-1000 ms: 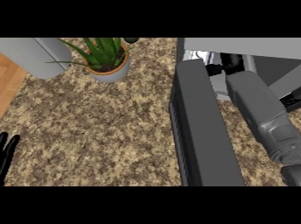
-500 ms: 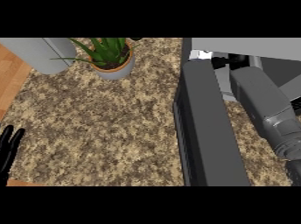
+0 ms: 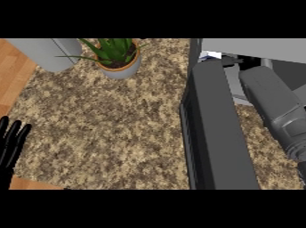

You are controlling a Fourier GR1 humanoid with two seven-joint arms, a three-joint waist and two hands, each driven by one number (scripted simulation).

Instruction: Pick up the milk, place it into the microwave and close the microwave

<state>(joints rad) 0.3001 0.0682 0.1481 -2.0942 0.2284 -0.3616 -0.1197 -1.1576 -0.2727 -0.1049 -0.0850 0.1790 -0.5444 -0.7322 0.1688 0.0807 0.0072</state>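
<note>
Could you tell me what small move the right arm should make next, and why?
Probably let go of the milk and draw the right forearm back out of the microwave. The arm reaches deep inside, a corner of the carton shows behind the open door, and the door cannot swing shut while the arm crosses the opening.

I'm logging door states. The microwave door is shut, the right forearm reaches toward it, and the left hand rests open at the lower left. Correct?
Not quite: the microwave door stands open, swung out over the counter, as the head view shows. The right forearm does reach into the microwave, and the left hand rests open at lower left.
</note>
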